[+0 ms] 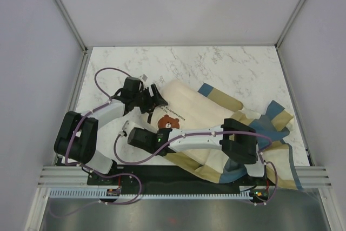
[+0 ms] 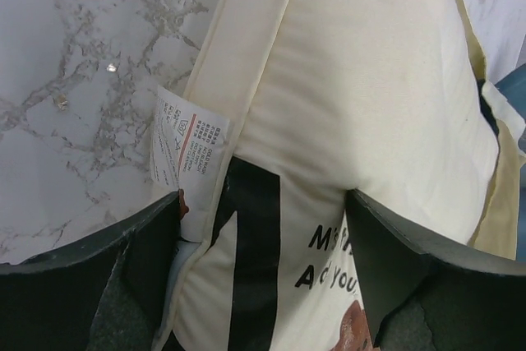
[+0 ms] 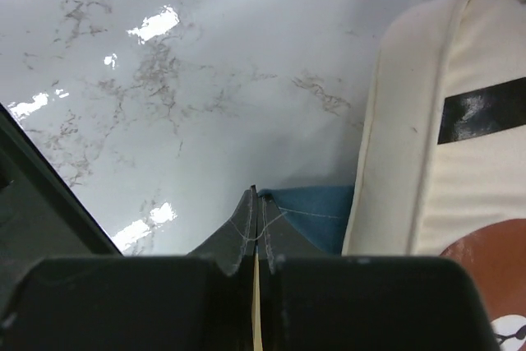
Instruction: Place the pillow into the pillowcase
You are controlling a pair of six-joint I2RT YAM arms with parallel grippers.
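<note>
Pillow (image 1: 186,106) lies partly inside pillowcase (image 1: 270,133) near the marble table's (image 1: 216,63) front-right corner.
Left gripper (image 2: 263,228) straddles the pillow's exposed end, jaws wide apart; right gripper (image 3: 255,228) is pinched together on a thin blue edge of the pillowcase.

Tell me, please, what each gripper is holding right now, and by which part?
The right gripper is shut on a thin edge of the pillowcase. The left gripper straddles the pillow's end, jaws wide, not visibly clamping it.
</note>
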